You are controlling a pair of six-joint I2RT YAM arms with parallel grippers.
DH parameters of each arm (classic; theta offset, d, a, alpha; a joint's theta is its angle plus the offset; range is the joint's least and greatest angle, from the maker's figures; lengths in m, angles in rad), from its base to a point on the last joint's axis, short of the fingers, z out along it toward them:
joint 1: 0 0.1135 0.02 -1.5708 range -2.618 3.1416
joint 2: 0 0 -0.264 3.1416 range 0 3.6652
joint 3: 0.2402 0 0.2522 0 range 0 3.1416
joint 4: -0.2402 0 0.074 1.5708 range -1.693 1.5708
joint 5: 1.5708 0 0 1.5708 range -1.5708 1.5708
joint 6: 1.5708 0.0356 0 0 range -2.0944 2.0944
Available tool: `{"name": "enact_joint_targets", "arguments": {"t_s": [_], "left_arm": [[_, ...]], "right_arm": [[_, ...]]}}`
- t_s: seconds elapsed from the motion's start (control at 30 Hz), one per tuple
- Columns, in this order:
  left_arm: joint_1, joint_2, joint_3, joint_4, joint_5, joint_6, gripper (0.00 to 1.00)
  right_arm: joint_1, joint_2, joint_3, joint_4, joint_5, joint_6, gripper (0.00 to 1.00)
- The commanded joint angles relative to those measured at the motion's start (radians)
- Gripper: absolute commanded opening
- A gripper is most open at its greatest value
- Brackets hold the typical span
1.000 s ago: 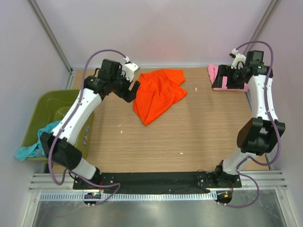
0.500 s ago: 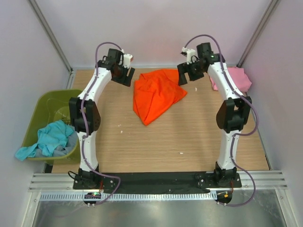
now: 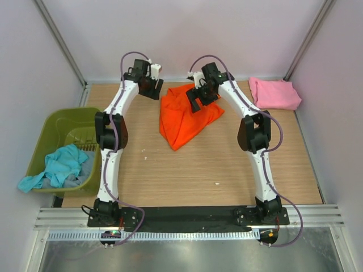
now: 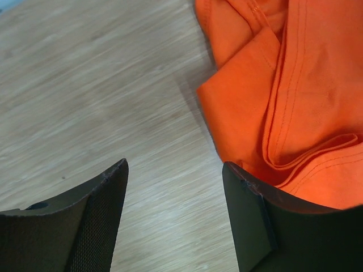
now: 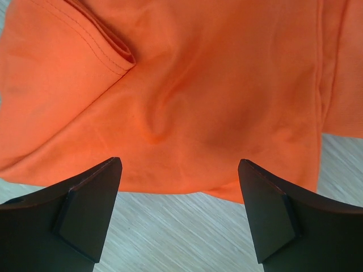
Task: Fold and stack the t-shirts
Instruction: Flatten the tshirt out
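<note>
1. Left jaws: spread and pinching nothing. Bare worktop (image 4: 113, 85) shows in the gap between them. The left edge of the orange t-shirt (image 4: 295, 96) lies just beside the right-hand finger.
2. Right jaws: spread and pinching nothing, hanging over the orange t-shirt. Its cloth fills the gap between them, with the hem and a strip of worktop on the near side.
3. Orange t-shirt: rumpled and loosely doubled over, with seams and a sleeve fold showing. It lies at the far centre of the worktop, between my two arms.
4. Pink t-shirt (image 3: 275, 93): folded flat in the far right corner, well apart from the orange one.
5. Olive-green tub (image 3: 57, 122): sits at the left edge of the worktop.
6. Tub contents: a crumpled teal t-shirt (image 3: 59, 164) in the near part. One end of it hangs out over the near-left rim.
</note>
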Motion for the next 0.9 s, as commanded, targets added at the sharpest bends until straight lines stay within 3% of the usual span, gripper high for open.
{"name": "enact_joint_targets", "arguments": {"t_s": [0.0,0.07,0.33,0.6,0.67,0.7,0.73,0.87], "left_arm": [[0.000,0.005,0.039,0.013,0.068,-0.061,0.68],[-0.004,0.014,0.021,0.004,0.126,-0.079,0.65],[-0.009,0.029,0.001,-0.005,0.136,-0.107,0.62],[-0.017,-0.006,-0.047,-0.019,0.162,-0.144,0.61],[-0.015,-0.006,-0.060,-0.023,0.172,-0.147,0.60],[-0.015,-0.002,-0.063,-0.025,0.177,-0.148,0.57],[-0.015,0.000,-0.066,-0.025,0.183,-0.148,0.54],[-0.011,0.018,-0.063,-0.025,0.197,-0.150,0.44]], "right_arm": [[0.026,-0.021,0.006,0.031,0.079,-0.012,0.90],[0.032,-0.015,0.007,0.032,0.083,-0.012,0.90],[0.047,0.075,0.058,0.049,0.080,0.001,0.90],[0.049,0.167,0.102,0.098,0.209,-0.008,0.87],[0.049,0.177,0.110,0.107,0.221,-0.008,0.79],[0.052,0.177,0.110,0.107,0.231,-0.015,0.73],[0.054,0.172,0.108,0.106,0.235,-0.019,0.58],[0.067,0.118,0.072,0.101,0.270,-0.044,0.35]]}}
